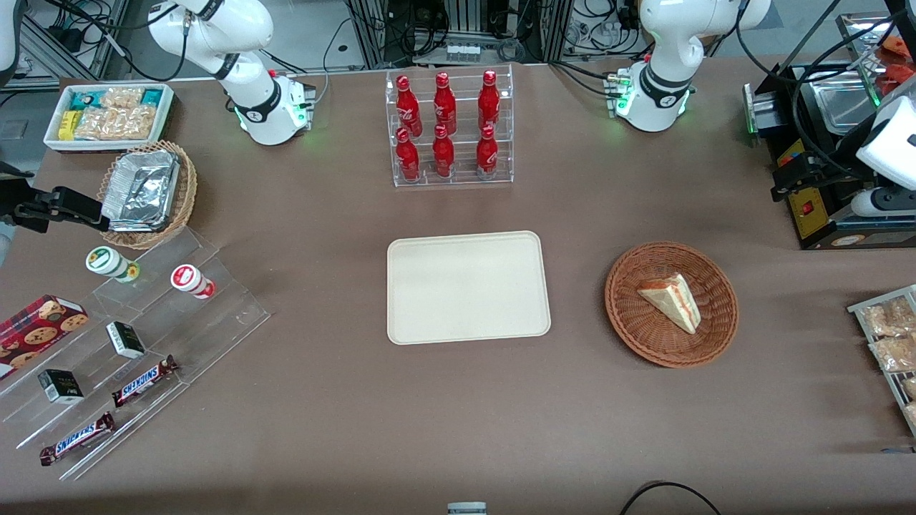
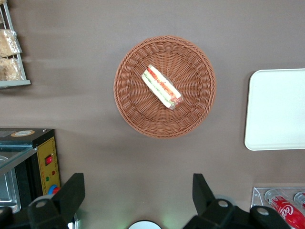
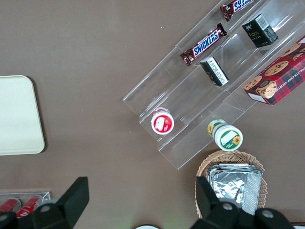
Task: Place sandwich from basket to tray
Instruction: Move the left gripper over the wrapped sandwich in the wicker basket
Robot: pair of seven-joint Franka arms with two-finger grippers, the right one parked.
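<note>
The sandwich [image 1: 673, 300], a pale bread wedge with a red and green filling stripe, lies in the reddish-brown woven basket [image 1: 633, 315]. In the left wrist view the sandwich [image 2: 162, 87] lies near the middle of the basket [image 2: 131, 109]. The cream tray [image 1: 469, 286] is bare, beside the basket toward the parked arm's end; its edge also shows in the left wrist view [image 2: 276, 109]. My left gripper [image 1: 786, 182] hangs high by the black appliance, off to the side of the basket. In the wrist view the gripper [image 2: 138, 191] is open and holds nothing.
A clear rack of red cola bottles [image 1: 447, 129] stands farther from the front camera than the tray. A black appliance [image 1: 823, 150] and a wire rack of snack packets [image 1: 891, 343] sit at the working arm's end. Clear stepped shelves with snacks [image 1: 129, 343] lie at the parked arm's end.
</note>
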